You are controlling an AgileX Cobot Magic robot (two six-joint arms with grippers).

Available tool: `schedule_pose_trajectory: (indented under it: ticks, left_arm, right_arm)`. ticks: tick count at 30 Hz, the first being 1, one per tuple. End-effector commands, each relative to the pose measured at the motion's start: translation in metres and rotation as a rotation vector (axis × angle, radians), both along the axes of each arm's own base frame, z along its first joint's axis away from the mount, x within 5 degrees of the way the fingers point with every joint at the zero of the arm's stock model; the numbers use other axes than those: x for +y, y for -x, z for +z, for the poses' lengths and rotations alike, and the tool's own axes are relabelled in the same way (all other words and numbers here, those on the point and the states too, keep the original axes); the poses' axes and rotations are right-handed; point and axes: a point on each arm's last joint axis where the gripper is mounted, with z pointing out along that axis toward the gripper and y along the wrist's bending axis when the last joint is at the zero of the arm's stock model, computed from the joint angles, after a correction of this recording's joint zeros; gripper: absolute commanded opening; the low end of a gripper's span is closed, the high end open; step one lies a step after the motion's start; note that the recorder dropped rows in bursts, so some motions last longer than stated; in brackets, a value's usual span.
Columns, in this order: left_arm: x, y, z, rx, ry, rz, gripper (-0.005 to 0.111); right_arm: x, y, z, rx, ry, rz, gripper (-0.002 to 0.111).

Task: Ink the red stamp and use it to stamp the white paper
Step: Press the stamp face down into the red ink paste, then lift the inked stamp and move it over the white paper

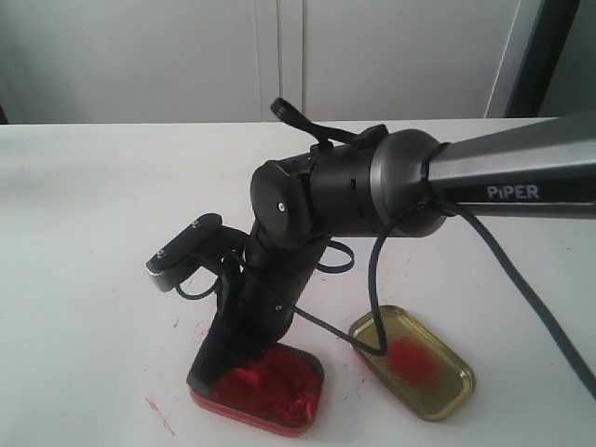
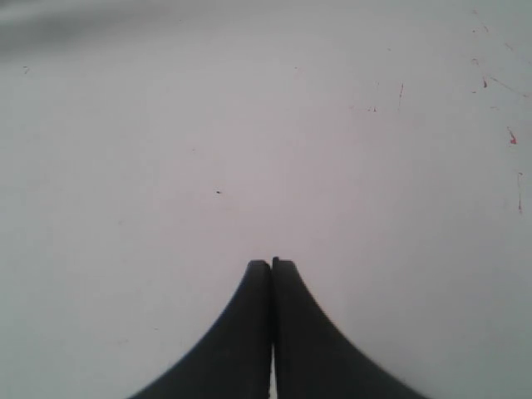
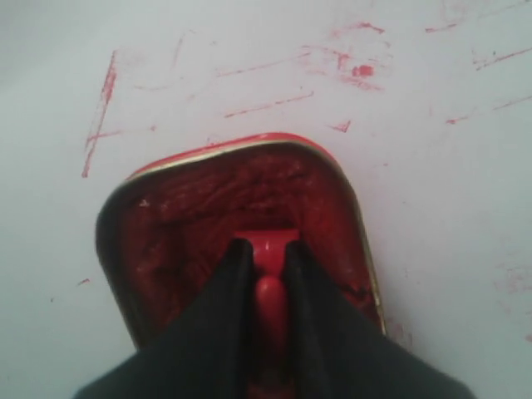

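- Gripping the red stamp (image 3: pixel 270 295) in the right claw (image 3: pixel 268 247), with jaws narrow and pinched on its two sides (handle end tucked up between the fingers, so the printing face points down).
- Pressing that face into the lumpy paste of the red tin (image 3: pixel 212 152), directly under the claw tips. Reads as the inking step, roughly the first half of the job.
- Tilted steeply down from the wrist in the exterior view, probably to bring the face flat onto the paste rather than an edge.
- Parked off to one side of the claw: gold lid (image 1: pixel 445 391), open side up with a red smear, near the tin but not touching (likely set aside to leave the paste exposed).
- Scattered beyond the tin, ahead of the claw tips: red streaks (image 3: pixel 266 104) on the tabletop (image 2: pixel 166 125).
- No sign of the white paper in any view; cannot place it relative to the claw.
- Closed tip to tip with nothing between: left claw (image 2: pixel 272 264), over bare table only (looks idle, kept out of the working arm's way).
- Next move by judgement: lift straight up. Sticky paste could drag the tin or smear the stamp sides.
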Motion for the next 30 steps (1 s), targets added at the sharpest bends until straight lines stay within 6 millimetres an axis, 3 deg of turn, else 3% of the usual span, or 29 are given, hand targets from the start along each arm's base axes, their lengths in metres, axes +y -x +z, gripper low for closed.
schedule_pose_trajectory:
  ticks: [1,17,23,30]
  left_arm:
    - [0.000,0.000,-0.003,0.011,0.006,0.001,0.000]
    - [0.000,0.000,-0.003,0.011,0.006,0.001,0.000]
    - [0.000,0.000,-0.003,0.011,0.006,0.001,0.000]
    - [0.000,0.000,-0.003,0.011,0.006,0.001,0.000]
  right_arm:
    - [-0.003,-0.004,-0.003,0.035,-0.025,-0.020,0.000]
    - [-0.010,-0.011,0.000,0.094,-0.067,-0.086,0.000]
    - [-0.011,-0.015,0.017,0.059,-0.106,-0.098,0.000]
    - [-0.024,-0.048,0.048,-0.041,-0.180,-0.212,0.000]
